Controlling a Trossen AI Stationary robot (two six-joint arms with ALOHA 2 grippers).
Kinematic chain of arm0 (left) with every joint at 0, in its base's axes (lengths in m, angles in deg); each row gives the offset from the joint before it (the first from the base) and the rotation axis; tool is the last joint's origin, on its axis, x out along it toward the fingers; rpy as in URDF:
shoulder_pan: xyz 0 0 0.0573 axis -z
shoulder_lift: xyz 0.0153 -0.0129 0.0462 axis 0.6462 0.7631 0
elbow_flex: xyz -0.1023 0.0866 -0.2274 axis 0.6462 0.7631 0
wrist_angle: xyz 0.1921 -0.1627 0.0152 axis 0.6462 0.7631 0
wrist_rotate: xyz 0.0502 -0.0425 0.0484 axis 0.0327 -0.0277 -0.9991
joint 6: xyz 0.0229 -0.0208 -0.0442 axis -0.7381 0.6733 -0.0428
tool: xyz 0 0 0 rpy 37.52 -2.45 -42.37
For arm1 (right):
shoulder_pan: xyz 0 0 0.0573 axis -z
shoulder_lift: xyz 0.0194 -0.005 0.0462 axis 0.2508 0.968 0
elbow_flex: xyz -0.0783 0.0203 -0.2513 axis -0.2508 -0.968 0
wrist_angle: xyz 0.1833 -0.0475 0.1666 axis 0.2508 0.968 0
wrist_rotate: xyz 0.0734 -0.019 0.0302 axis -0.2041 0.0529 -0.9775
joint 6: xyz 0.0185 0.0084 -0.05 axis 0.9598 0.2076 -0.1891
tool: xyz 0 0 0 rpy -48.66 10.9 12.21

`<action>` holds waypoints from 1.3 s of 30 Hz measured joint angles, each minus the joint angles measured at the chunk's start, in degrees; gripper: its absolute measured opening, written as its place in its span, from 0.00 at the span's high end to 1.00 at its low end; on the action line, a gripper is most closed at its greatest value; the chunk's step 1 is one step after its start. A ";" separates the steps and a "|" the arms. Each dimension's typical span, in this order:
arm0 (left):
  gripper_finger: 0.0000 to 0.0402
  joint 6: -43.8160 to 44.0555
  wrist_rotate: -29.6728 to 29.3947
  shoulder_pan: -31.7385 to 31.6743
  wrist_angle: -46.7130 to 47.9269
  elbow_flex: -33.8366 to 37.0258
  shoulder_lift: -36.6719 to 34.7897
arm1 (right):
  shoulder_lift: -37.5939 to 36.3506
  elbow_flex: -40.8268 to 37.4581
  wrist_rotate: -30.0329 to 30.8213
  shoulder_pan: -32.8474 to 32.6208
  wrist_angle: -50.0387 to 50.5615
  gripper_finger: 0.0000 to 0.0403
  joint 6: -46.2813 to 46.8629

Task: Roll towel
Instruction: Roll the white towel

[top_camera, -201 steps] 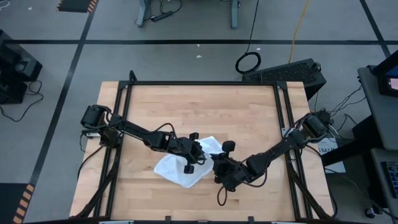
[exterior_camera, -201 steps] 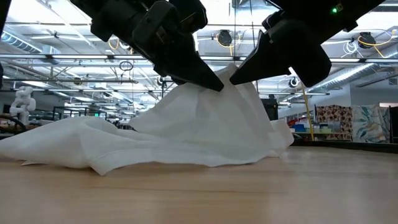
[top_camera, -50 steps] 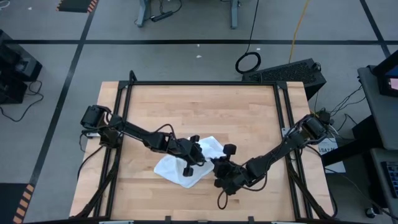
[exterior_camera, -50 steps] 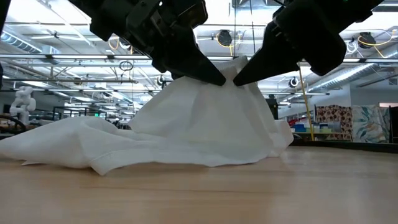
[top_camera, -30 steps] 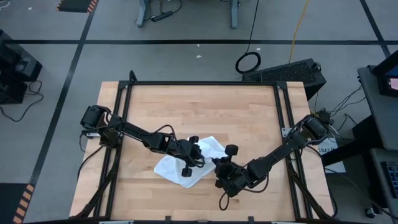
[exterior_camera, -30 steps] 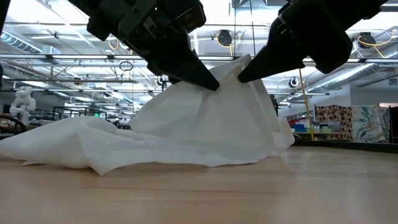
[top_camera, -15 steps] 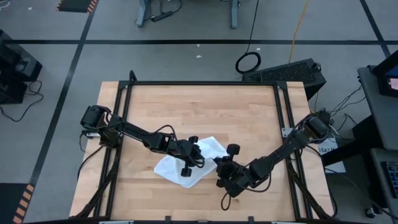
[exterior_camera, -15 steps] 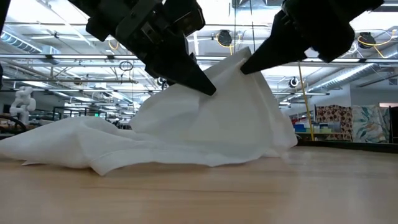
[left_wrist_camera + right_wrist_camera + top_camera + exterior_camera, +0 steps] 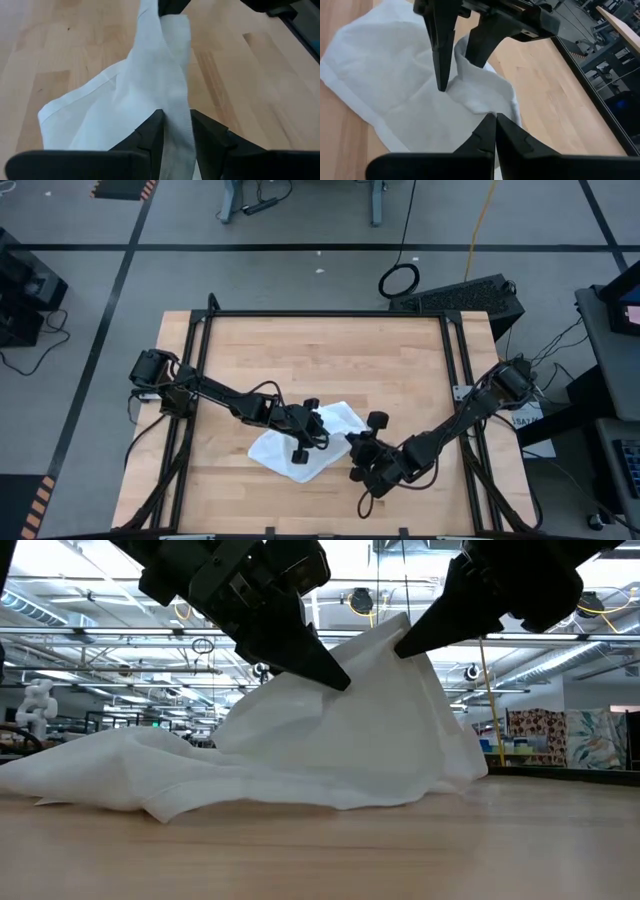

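The white towel (image 9: 283, 448) lies crumpled near the table's middle. In the low view its right part rises in a peak (image 9: 375, 650), while its left part (image 9: 110, 770) rests on the wood. My left gripper (image 9: 338, 680) comes from the left and is part open around a raised fold just below the peak. My right gripper (image 9: 402, 644) comes from the right and is shut on the peak's top. In the high view the two grippers (image 9: 323, 434) (image 9: 350, 443) meet over the towel's right end. My left gripper has a narrow raised fold of the towel (image 9: 176, 107) loose between its two parted fingers, slanting down from the table's left. The strip runs on from the fingers up to the other gripper. My right gripper pinches the towel's topmost bunched edge (image 9: 481, 106) between its shut fingers, slanting down from the table's right. The cloth hangs below it in a slope, lower edge on the table (image 9: 440, 785).
The bare wooden tabletop (image 9: 330, 350) stretches behind the towel toward the far edge. Black frame rails (image 9: 197, 380) (image 9: 458, 380) run along the left and right sides. Floor cables and equipment lie beyond the table.
My right gripper has edged up and toward the table's right with the towel's top. The peak now stands higher and its right slope reaches farther right. My left gripper has stayed part open around the fold, and the towel's left part has stayed on the table.
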 joint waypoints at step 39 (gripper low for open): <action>0.62 0.48 -1.56 0.44 6.42 0.02 -3.89 | -2.57 -0.02 2.78 -2.44 4.11 1.00 5.10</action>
